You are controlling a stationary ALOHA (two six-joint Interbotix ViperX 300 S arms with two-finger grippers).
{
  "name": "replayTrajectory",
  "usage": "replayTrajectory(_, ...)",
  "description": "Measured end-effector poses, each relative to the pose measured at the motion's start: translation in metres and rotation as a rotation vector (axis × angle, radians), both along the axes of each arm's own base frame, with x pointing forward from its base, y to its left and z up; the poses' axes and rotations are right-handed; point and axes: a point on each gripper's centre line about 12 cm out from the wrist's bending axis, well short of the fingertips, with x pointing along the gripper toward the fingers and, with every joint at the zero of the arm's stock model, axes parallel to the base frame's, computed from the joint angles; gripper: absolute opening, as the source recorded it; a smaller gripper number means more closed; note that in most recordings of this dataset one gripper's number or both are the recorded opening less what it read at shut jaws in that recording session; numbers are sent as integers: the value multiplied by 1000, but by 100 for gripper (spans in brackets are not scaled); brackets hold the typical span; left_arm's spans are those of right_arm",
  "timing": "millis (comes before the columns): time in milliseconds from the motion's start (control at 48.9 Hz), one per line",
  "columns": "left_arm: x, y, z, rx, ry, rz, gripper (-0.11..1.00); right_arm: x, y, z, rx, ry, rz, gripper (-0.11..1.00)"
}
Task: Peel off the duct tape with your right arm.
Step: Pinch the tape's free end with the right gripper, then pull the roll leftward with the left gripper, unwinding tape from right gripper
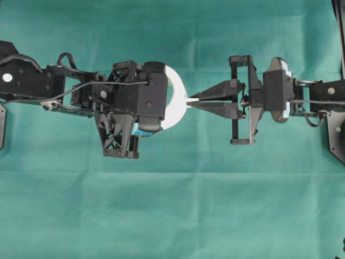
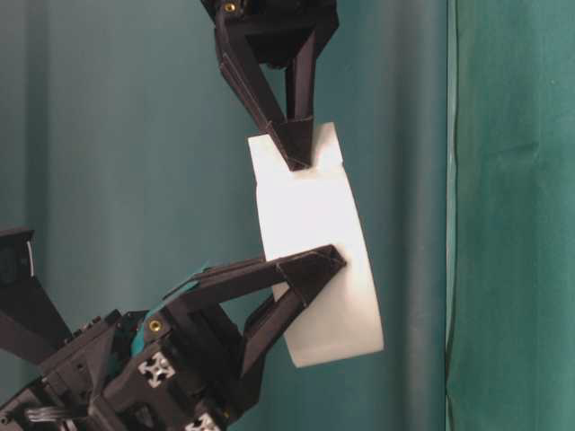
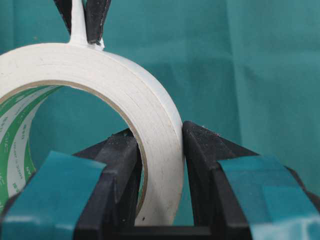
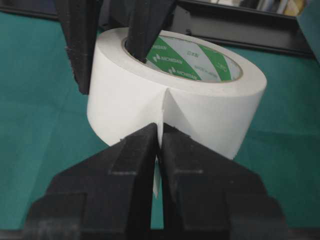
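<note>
- The duct tape (image 4: 175, 100) is a wide white roll; its inner core carries green-and-white diagonal bands printed with "NICHIBAN", and smaller characters beside the name are too fine to read.
- The right tool (image 4: 159, 145) has its two plain black fingers pressed together on the loose white tab (image 1: 192, 101), which stands out from the roll's outer face.
- The left tool (image 3: 160, 150), with teal-blue patches on its fingers, clamps the roll's wall: one finger inside the core, the other on the outer white face.
- The roll hangs in the air above the green cloth-covered worktop (image 1: 172, 216), between the two arms and near the middle of the overhead view.
- In the table-level view the right tool comes from above to the roll's top edge and the left tool from below.
</note>
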Motion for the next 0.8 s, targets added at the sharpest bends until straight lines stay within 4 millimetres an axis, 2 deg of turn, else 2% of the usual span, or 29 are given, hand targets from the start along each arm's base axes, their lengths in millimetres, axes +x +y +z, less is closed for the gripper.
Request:
replayTrajectory(409,-5,-2,-11,6,24,-8,22,-4,-11,-6,3,17,-35,-9)
replayTrajectory(798,-6,-32,-11,3,3,-82,22,-8,-16,-10,4,26,-51,-9)
